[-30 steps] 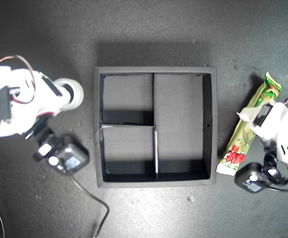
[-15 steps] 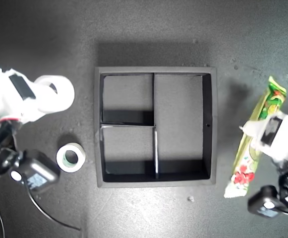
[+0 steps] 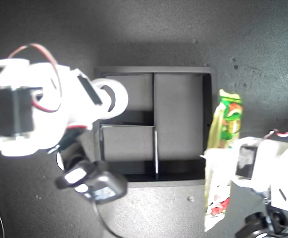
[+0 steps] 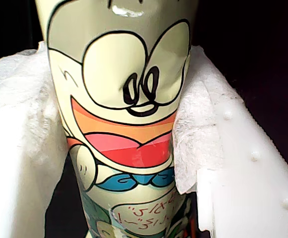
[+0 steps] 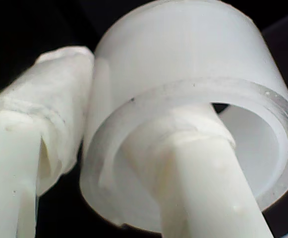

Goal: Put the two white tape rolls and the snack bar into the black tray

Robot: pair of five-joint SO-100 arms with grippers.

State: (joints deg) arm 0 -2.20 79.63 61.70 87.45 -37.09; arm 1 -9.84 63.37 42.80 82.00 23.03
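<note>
Black tray [image 3: 210, 124] w/ nothing inside yet; first end effector [image 3: 222, 163] grips snack bar [image 3: 224, 148] beside it, second end effector [image 3: 101, 96] clamps tape roll [image 3: 111, 96] above it.

Work surface [image 3: 173, 29]: dark grey, matte, speckled with pale flecks. Black tray [image 3: 210, 124] sits flat on it at centre; three compartments, walls raised. Small pale crumb [image 3: 190, 199] on the surface just off the tray's 5 o'clock corner. Black cable [image 3: 103, 222] trails across the surface at 7 o'clock
</note>
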